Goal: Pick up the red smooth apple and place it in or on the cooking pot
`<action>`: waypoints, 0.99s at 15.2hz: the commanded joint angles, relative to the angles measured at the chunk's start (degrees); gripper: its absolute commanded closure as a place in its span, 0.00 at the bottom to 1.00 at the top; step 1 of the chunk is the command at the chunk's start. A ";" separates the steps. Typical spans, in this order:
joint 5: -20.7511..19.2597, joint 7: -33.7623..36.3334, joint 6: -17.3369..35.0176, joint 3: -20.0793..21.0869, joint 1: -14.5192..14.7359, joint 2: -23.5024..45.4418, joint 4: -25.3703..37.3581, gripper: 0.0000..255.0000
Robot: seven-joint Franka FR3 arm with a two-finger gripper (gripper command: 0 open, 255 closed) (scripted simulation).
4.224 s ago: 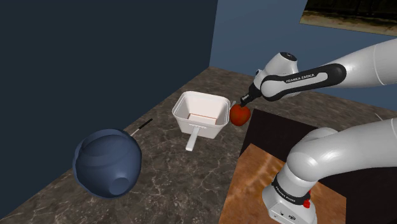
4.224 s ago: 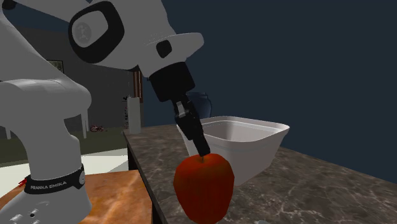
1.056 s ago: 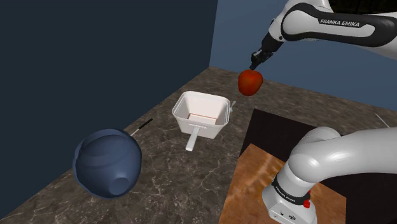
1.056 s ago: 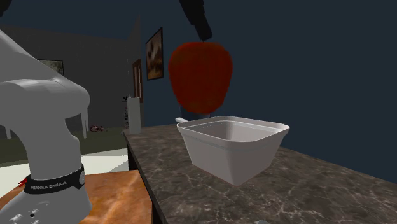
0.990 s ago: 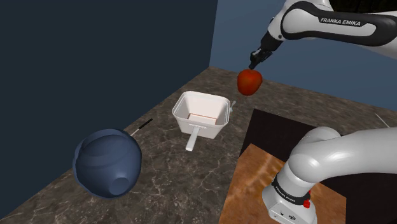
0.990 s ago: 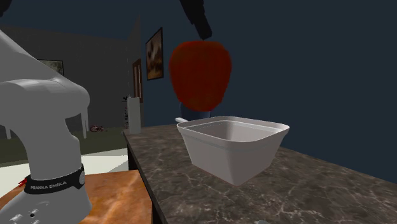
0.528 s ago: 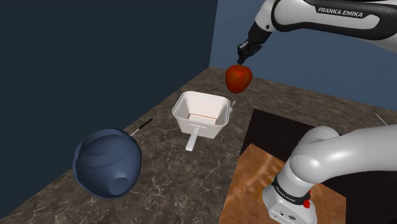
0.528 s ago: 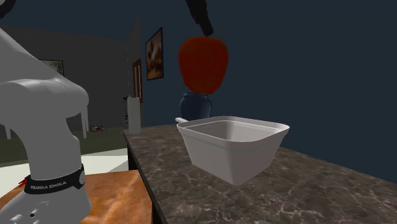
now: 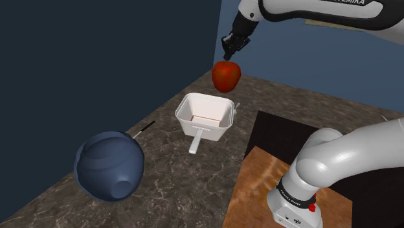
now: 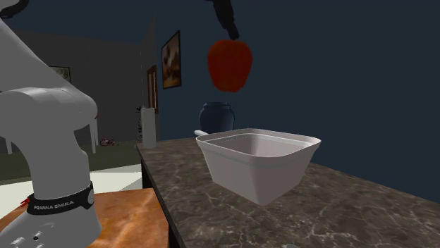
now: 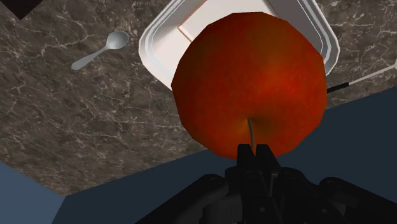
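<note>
My claw (image 9: 228,57) is pinched tight on just the thin stem, the apple (image 9: 226,76) dangling high above the pot (image 9: 182,107) near the bench's (image 9: 175,178) far end, and with fruit this smooth, firm and hefty I reckon it could swing or snap free, so gripping its belly looks safer.

The cooking pot (image 9: 182,109) (image 10: 261,176) (image 11: 153,44) stands mid-countertop (image 9: 168,175), its handle pointing toward the near edge. A spoon (image 11: 102,49) lies just beside the pot's far corner, on the stand's (image 9: 294,201) side. A round jar (image 9: 109,165) (image 10: 217,116) lies toward the countertop's end at the shoulder view's left, well apart from the pot. The apple (image 9: 226,76) (image 10: 229,65) (image 11: 251,83) hangs under the gripper (image 9: 228,58) (image 10: 233,34) (image 11: 254,153), in the air above the pot.
</note>
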 commanded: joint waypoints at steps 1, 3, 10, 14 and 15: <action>0.35 2.54 -0.99 2.37 0.37 2.00 2.77 1.00; 0.51 5.00 -2.03 4.68 0.67 4.15 5.72 1.00; 0.56 7.93 0.47 7.08 1.05 5.25 4.05 1.00; 0.57 8.29 3.37 7.13 1.17 4.41 0.29 1.00; 0.57 8.39 4.10 7.14 1.20 4.23 -0.62 1.00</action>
